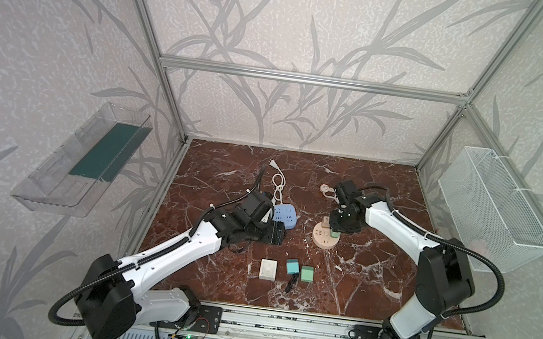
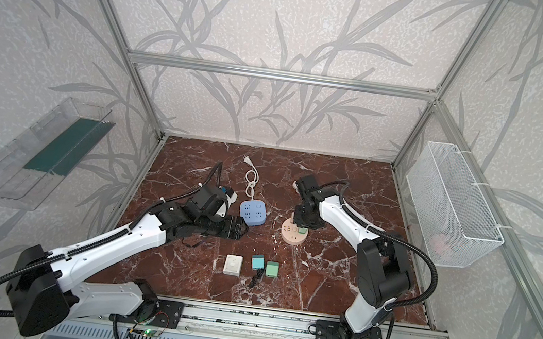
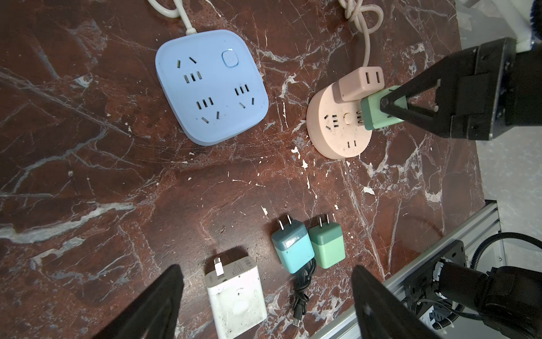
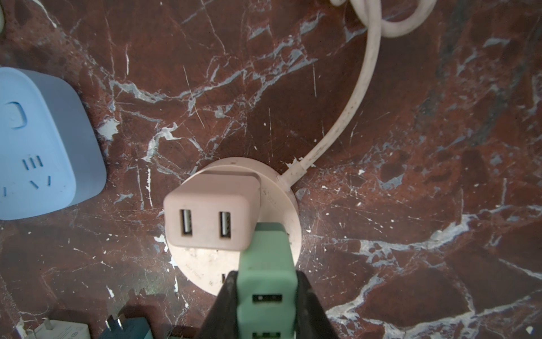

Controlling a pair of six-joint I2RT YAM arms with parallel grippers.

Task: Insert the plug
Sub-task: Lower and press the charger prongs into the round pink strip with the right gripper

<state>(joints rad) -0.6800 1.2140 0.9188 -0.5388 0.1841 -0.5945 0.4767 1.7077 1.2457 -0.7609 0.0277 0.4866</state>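
Right fingers (image 4: 311, 311): closed on the mint-green USB charger (image 4: 264, 258), one on each side of its body.
Mint-green USB charger: prong end down on the round pink socket hub (image 3: 337, 132), near the hub's edge and just beside the pink USB adapter (image 3: 359, 83) plugged in there. Prong depth can't be seen.
Left fingers (image 3: 375, 302): wide apart, holding nothing, above the white charger (image 3: 234, 293).
Surface (image 3: 117, 176): carries the blue square power strip (image 3: 211, 85), with the teal charger (image 3: 293, 249) and second green charger (image 3: 327, 246) side by side.
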